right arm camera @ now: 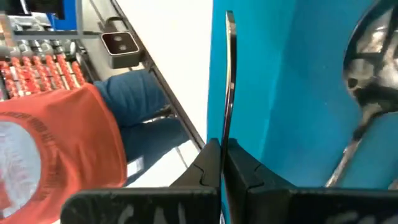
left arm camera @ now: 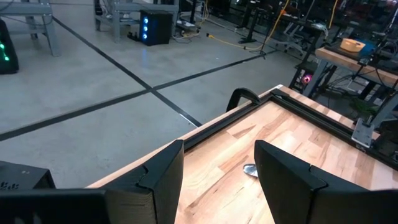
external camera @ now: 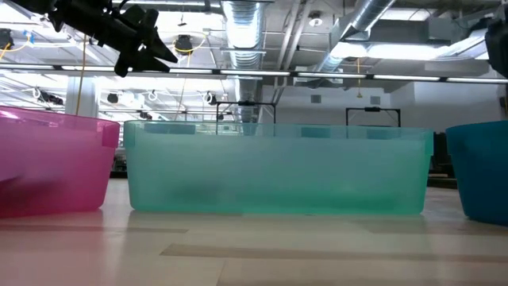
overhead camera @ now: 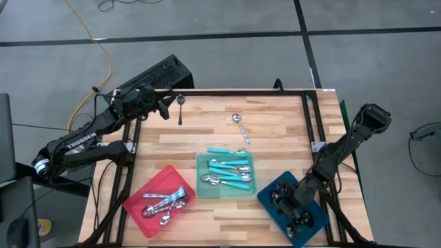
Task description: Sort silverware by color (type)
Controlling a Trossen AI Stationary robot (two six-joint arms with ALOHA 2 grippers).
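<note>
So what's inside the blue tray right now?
The blue tray holds dark spoons, and the right gripper is down inside it, shut on a thin handle. The arm hides any further contents.

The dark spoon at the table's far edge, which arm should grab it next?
Left. The left gripper, open, hovers beside the dark spoon; the right gripper is over the blue tray, shut on another spoon.

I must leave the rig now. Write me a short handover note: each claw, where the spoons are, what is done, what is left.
Left claw: open, over the table's far left corner, near a dark spoon.
Right claw: down in the blue tray, shut on a dark spoon.
Done: silver spoons in the red tray, turquoise-handled spoons in the teal tray, dark ones in the blue tray.
Left: the dark spoon by the left claw and one silver spoon on the bare table.
</note>
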